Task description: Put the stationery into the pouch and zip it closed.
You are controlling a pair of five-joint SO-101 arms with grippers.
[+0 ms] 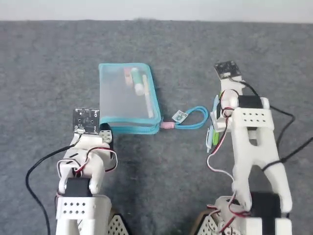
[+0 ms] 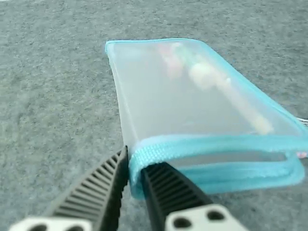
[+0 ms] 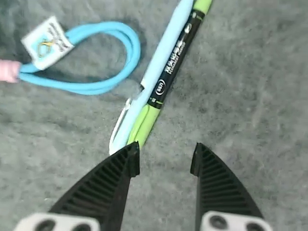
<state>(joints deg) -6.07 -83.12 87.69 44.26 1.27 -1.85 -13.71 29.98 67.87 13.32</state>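
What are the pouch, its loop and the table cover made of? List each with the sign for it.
Pouch: soft frosted plastic, probably vinyl; the stationery inside shows through blurred. Its edging: ribbed turquoise tape, apparently woven fabric. Loop: smooth round turquoise cord, perhaps rubber or silicone; no weave visible. Table cover: grey, fuzzy, speckled, like felt or low carpet.

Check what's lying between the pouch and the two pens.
Between pouch and pens lies a blue strap loop with a tag, clear in the high view.
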